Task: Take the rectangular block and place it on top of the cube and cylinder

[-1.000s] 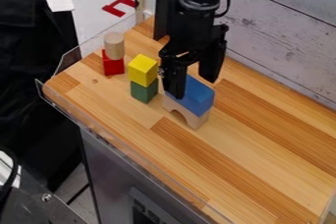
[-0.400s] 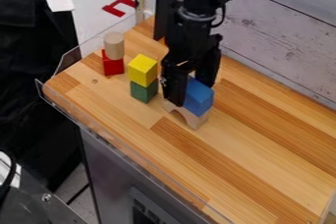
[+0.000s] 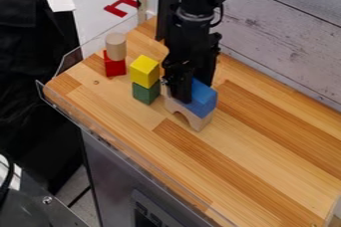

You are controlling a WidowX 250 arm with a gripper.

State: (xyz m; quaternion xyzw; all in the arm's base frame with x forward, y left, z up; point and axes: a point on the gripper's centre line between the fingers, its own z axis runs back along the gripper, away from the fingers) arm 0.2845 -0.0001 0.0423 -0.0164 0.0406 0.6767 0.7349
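The gripper is over the middle of the table, low around the left part of the blue rectangular block and shut on it. That block lies on a natural wood arch, and the gripper hides its left end. To the left, a yellow cube sits on a green block. Farther back and left, a natural wood cylinder stands upright on a red cube.
The wooden tabletop extends to the front right. A clear low guard runs along its left front edge. A whitewashed plank wall rises behind, and a red bracket-shaped piece shows beyond the far left corner.
The gripper has come down and slightly left, and the gap between its fingers has narrowed around the blue block. The block is still on the arch; the other stacks have not moved.
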